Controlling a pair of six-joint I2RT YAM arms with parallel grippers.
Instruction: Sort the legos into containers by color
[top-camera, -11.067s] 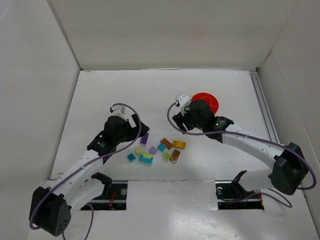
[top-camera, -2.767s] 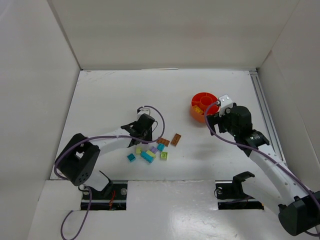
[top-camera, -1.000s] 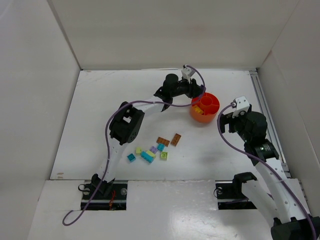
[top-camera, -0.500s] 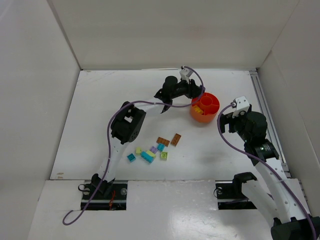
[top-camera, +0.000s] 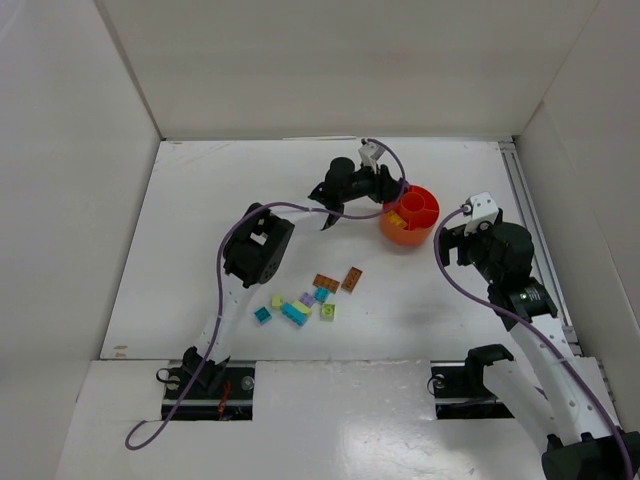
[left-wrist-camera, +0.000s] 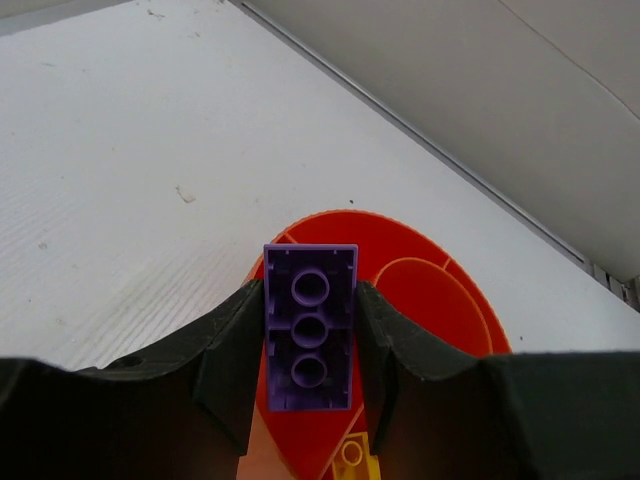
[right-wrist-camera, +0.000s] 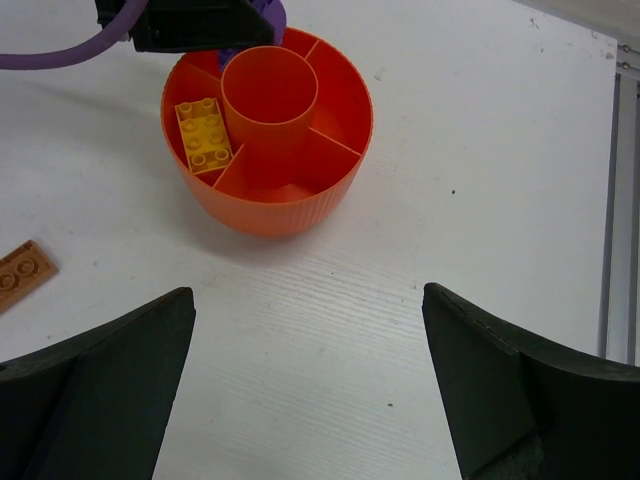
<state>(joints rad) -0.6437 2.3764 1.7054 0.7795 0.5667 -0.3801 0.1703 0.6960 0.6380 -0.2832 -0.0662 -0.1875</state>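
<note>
Glossy plastic purple brick; ribbed orange bowl (smooth inside); table seemingly matt, finely grained.

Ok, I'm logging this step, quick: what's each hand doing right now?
Left hand: closed on a small purple plastic brick.
Right hand: open, holding nothing.

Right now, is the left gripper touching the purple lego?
Touching. The left wrist view shows the purple lego clamped between both fingers of the left gripper, no gap on either side.
</note>
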